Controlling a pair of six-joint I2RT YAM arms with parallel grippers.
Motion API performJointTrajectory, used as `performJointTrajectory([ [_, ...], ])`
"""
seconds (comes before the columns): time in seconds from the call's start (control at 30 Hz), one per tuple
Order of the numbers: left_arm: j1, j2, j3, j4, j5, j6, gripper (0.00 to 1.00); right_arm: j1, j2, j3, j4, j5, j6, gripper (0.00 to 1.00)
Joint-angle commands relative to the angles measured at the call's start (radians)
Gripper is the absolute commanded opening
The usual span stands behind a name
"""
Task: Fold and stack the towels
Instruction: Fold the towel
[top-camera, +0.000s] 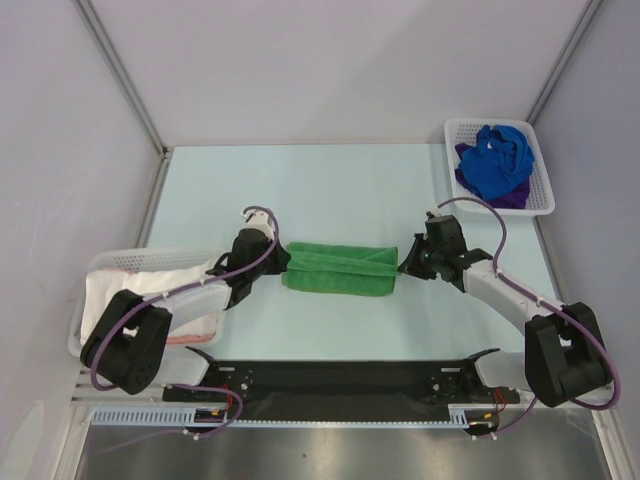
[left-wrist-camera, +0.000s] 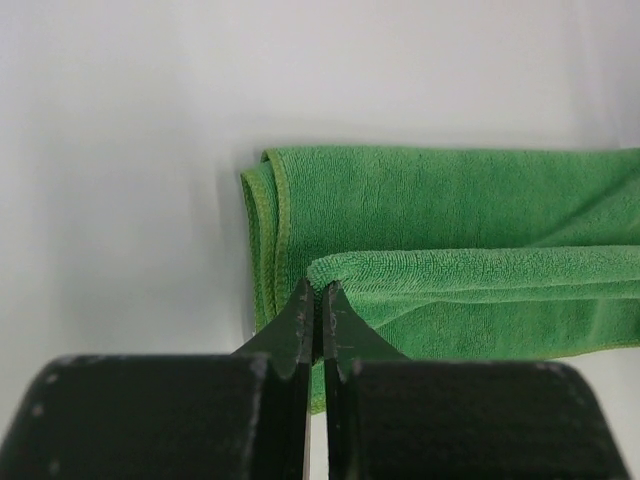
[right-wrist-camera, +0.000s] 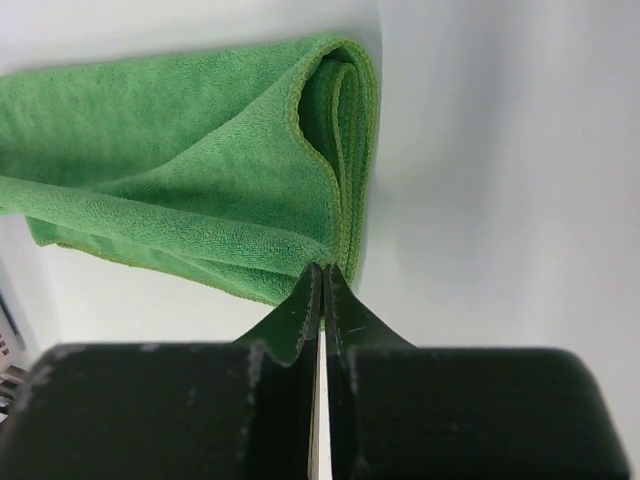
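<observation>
The green towel (top-camera: 339, 269) lies folded into a long narrow band on the table (top-camera: 330, 190), its long axis running side to side between the two grippers, one short end toward each. The left gripper (top-camera: 280, 262) sits at the band's left end and the right gripper (top-camera: 404, 266) at its right end, both low over the cloth. In the left wrist view the green towel (left-wrist-camera: 450, 260) stretches away to the right of the left gripper (left-wrist-camera: 321, 295), whose fingers are pressed together with only a hairline between them, their tips touching the rolled edge of an upper fold; whether a thin layer of cloth is pinched there cannot be told. The far end of the band runs out of that picture on the right. In the right wrist view the green towel (right-wrist-camera: 190, 170) extends to the left of the right gripper (right-wrist-camera: 323, 272), whose fingers are likewise closed tight, tips meeting the near corner where the stitched hem curves round; a pinch on the hem cannot be confirmed. Its left part is cut off by the picture edge. The layers at each short end show as stacked hems, but their count is hard to make out. Beyond the right gripper, at the table's far right corner, a white basket (top-camera: 541, 205) holds a crumpled blue towel (top-camera: 495, 160) over a purple towel (top-camera: 518, 194), mostly hidden. To the left of the left gripper, a second basket (top-camera: 100, 262) holds a white towel (top-camera: 135, 285) and a pinkish towel (top-camera: 195, 331), partly covered by the left arm.
</observation>
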Motion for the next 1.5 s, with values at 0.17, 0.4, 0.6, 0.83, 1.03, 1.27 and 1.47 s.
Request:
performJointTrajectory([
  [0.17,0.000,-0.028,-0.026,-0.030,-0.002,-0.017,0.00,-0.001,-0.050,-0.035,0.005,0.035,0.007,0.00],
  [0.4,0.000,-0.085,-0.033,-0.078,-0.034,-0.016,0.00,0.007,-0.092,-0.051,-0.001,0.023,0.018,0.00],
  [0.6,0.002,-0.074,-0.041,-0.087,-0.037,-0.026,0.00,0.050,-0.084,-0.077,0.021,0.037,0.038,0.00],
  [0.83,0.000,-0.025,-0.030,-0.107,0.000,-0.051,0.21,0.070,-0.084,-0.115,0.041,0.047,0.046,0.27],
  [1.03,0.002,-0.123,-0.015,-0.164,-0.029,-0.063,0.45,0.058,-0.126,-0.077,-0.008,0.064,0.026,0.54],
  [1.27,0.002,-0.214,0.081,-0.337,-0.101,-0.051,0.53,0.074,-0.049,0.006,0.014,0.069,0.040,0.50],
  [1.47,0.000,-0.078,0.141,-0.339,-0.156,-0.045,0.57,0.119,-0.003,0.020,0.033,0.124,0.053,0.50],
])
